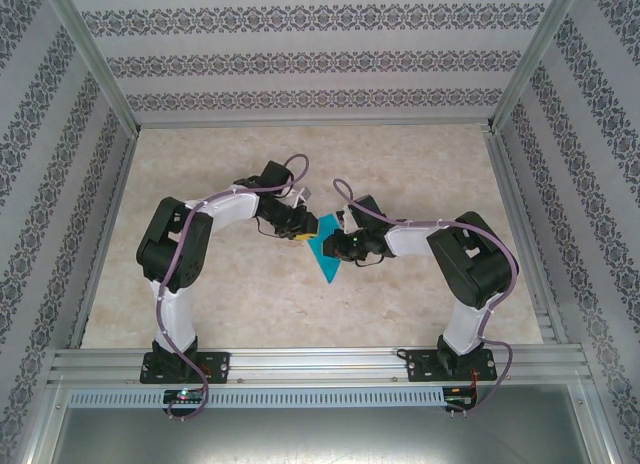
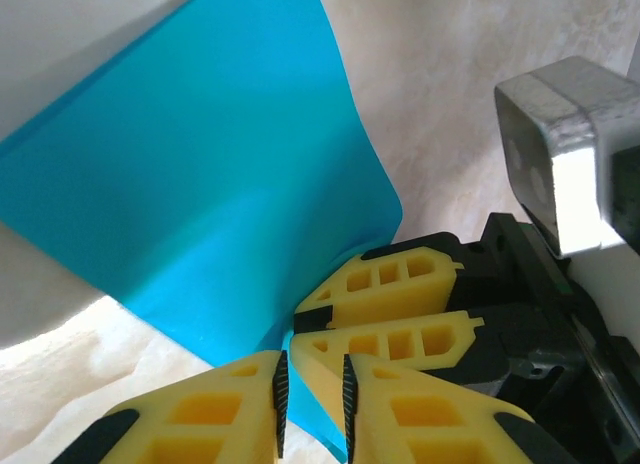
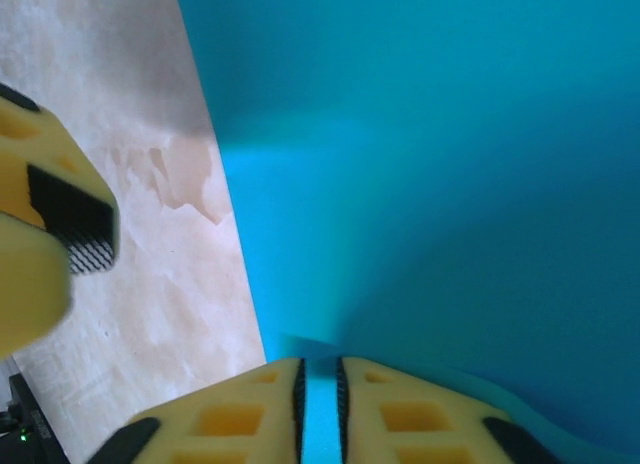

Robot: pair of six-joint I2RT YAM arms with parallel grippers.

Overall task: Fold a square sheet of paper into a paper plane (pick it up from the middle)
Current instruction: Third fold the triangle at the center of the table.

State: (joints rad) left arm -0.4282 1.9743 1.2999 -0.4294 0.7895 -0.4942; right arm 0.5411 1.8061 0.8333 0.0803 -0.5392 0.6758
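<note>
Neither side is clamped on the sheet (image 1: 325, 259) yet — left fingers (image 2: 215, 409) are still closing on its lower edge, and right fingers (image 3: 235, 416) are still closing on it too, with a strip of cyan showing in the gap between them. In the left wrist view my right fingers sit just beside the left ones, nearly touching, so both grips are bunched at the same spot.

The sheet is over the middle of the table (image 1: 400, 164), between the two wrists. From above it reads as a narrow blade pointing toward my bases. I can't tell whether it's lifted or touches the table. The surface bows in a soft curve, with no sharp crease visible.

My read: pickup isn't done yet and folding hasn't started — the first fold isn't set yet. The next move needs the grips to close, then spread apart along the edge, then lay one edge onto the other, aligned, and press it flat on the table. Risk: with grips this close, the sheet can twist or slip.
</note>
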